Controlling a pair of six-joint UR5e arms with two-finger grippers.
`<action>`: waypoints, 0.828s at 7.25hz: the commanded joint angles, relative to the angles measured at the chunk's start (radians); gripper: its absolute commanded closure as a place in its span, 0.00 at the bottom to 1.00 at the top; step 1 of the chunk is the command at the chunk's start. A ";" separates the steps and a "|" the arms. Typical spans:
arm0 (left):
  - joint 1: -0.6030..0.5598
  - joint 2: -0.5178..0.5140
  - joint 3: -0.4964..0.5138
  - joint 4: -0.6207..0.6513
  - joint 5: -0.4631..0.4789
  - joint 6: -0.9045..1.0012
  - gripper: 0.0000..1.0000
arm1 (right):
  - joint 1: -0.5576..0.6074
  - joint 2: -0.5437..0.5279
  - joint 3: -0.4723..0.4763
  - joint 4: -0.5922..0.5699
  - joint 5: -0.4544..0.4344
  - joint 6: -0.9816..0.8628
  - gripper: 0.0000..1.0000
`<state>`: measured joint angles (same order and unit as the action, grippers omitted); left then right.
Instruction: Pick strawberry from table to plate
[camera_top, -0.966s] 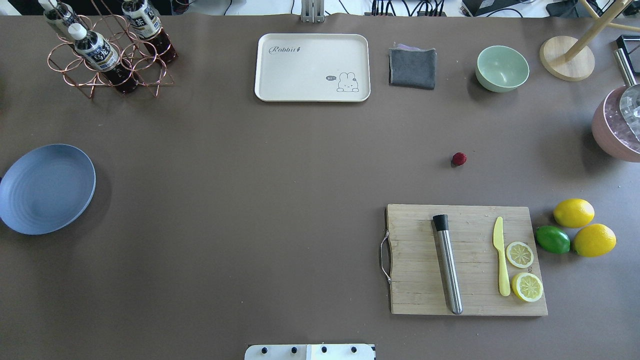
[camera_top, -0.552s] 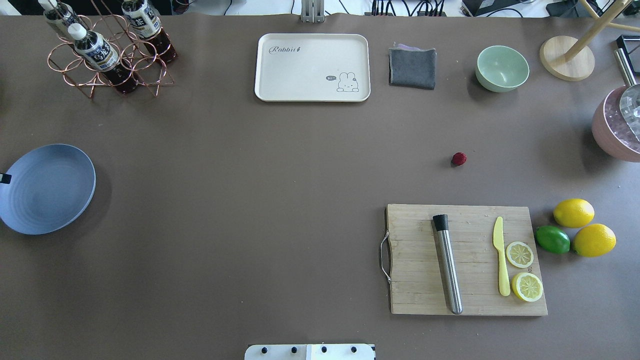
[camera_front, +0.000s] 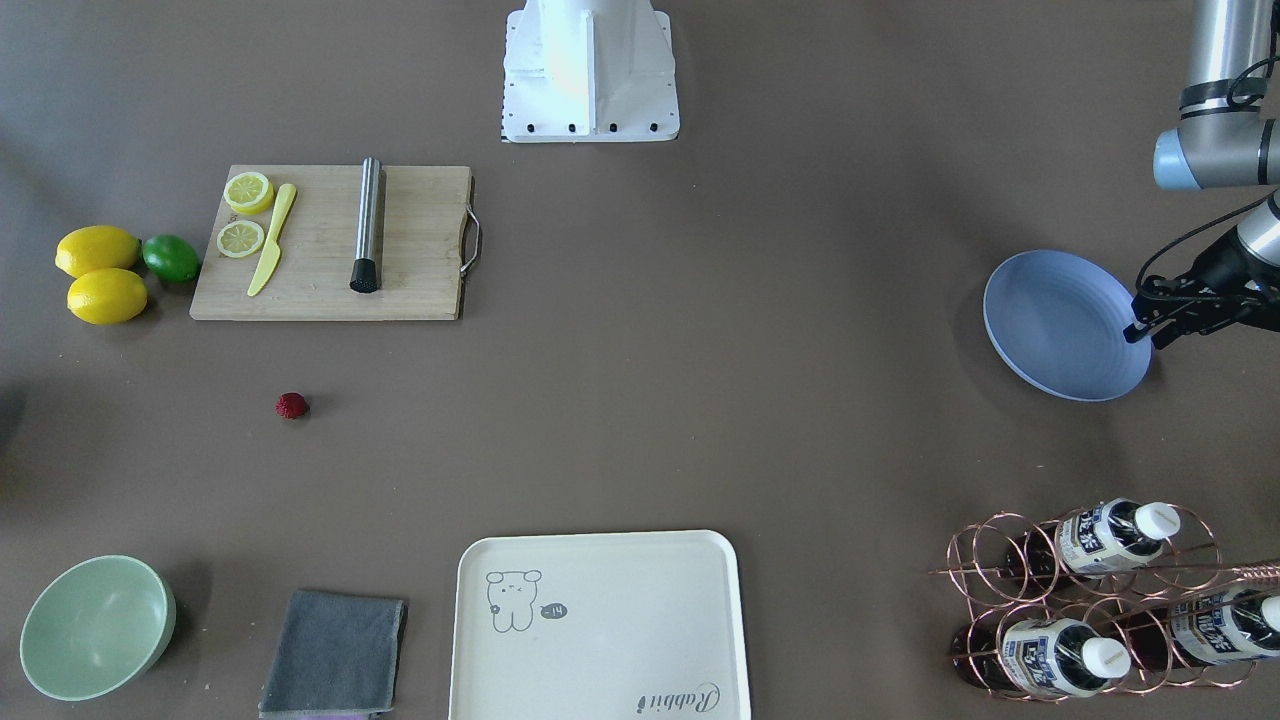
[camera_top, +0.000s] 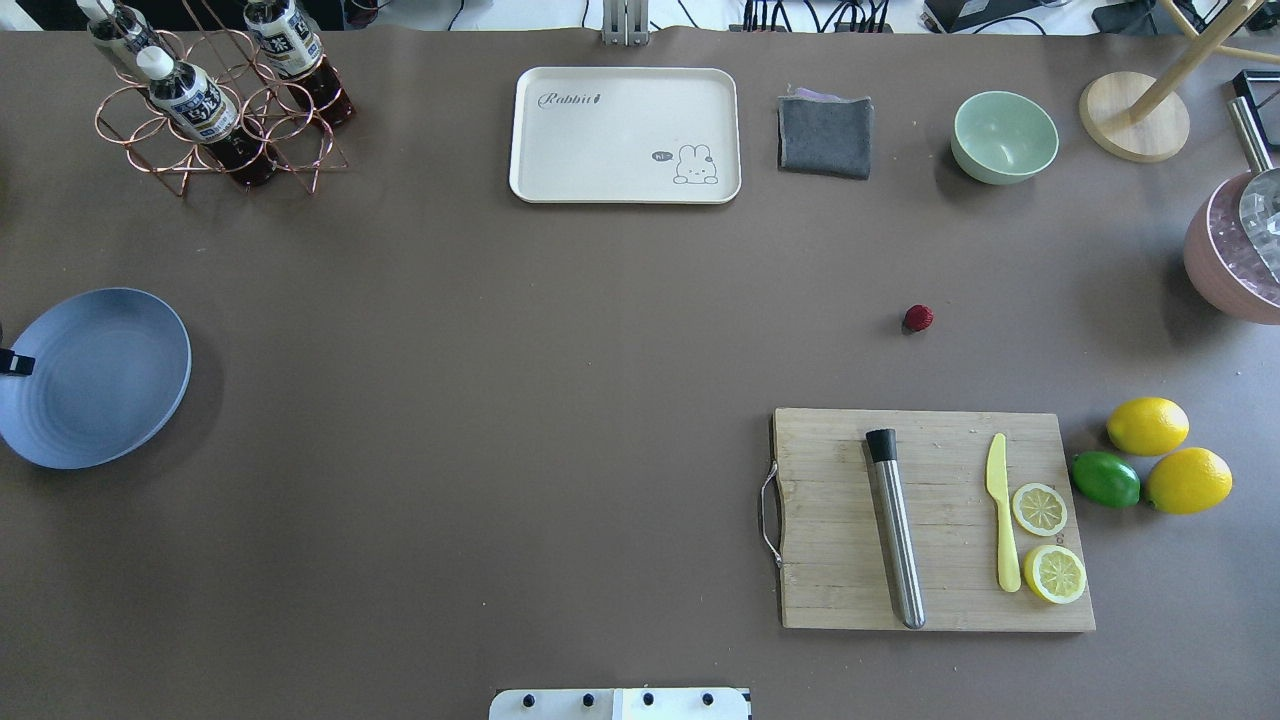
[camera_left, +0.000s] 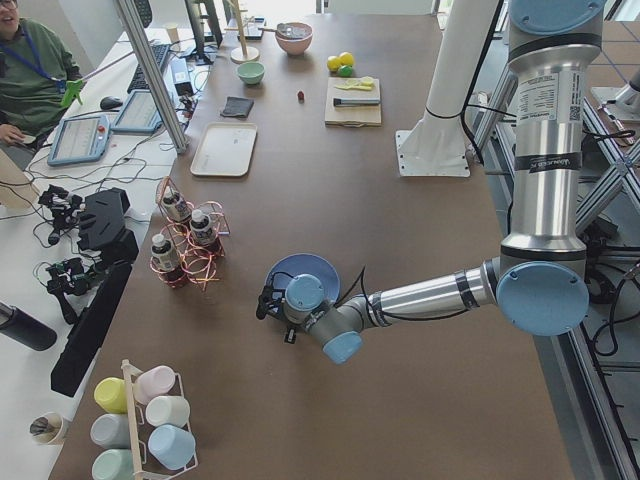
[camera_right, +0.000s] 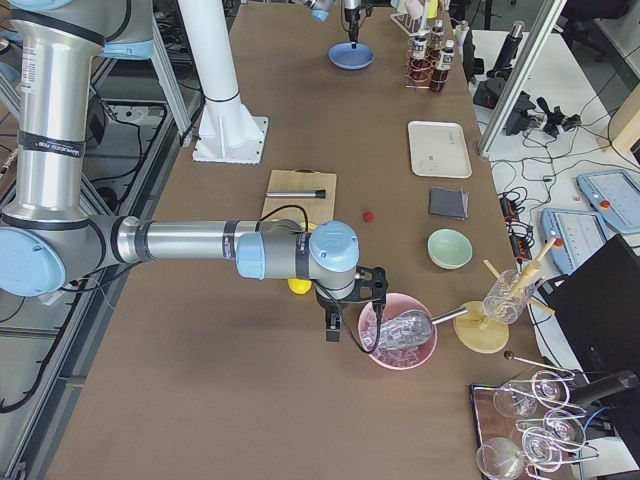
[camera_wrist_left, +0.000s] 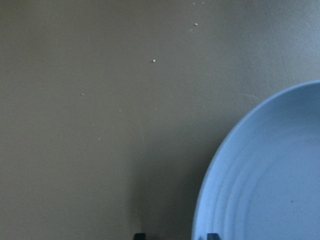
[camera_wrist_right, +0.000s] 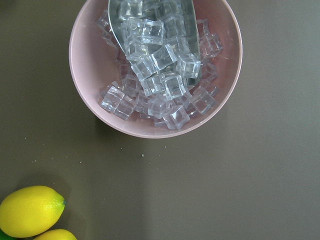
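The left arm reached out low, its wrist bent so the left gripper (camera_front: 1147, 333) pointed down at the outer rim of the plate (camera_front: 1050, 320). Its 2 fingers stood apart, 1 tip over the plate and 1 over the bare table (camera_front: 700, 350). The right arm stretched along the other end, with the right gripper (camera_right: 350, 312) hanging near a pink bowl (camera_wrist_right: 85, 95) of ice. Its fingers were wide apart. The strawberry (camera_top: 918, 318) lay on the table between the cutting board (camera_top: 830, 520) and the green bowl (camera_top: 1005, 137), well apart from the plate. The overhead view cut off all but a black sliver of the left gripper.
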<state>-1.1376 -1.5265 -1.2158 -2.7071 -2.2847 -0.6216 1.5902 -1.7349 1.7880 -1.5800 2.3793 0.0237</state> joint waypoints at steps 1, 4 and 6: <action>0.001 -0.001 -0.010 -0.011 -0.015 -0.012 1.00 | -0.003 0.011 -0.001 0.000 0.000 0.012 0.00; -0.008 -0.011 -0.031 0.000 -0.134 -0.044 1.00 | -0.009 0.024 -0.004 0.000 -0.002 0.019 0.00; -0.071 -0.049 -0.047 0.009 -0.287 -0.145 1.00 | -0.010 0.055 -0.004 -0.002 0.003 0.019 0.00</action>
<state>-1.1657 -1.5484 -1.2545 -2.7056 -2.4769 -0.7067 1.5815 -1.6990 1.7851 -1.5809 2.3794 0.0427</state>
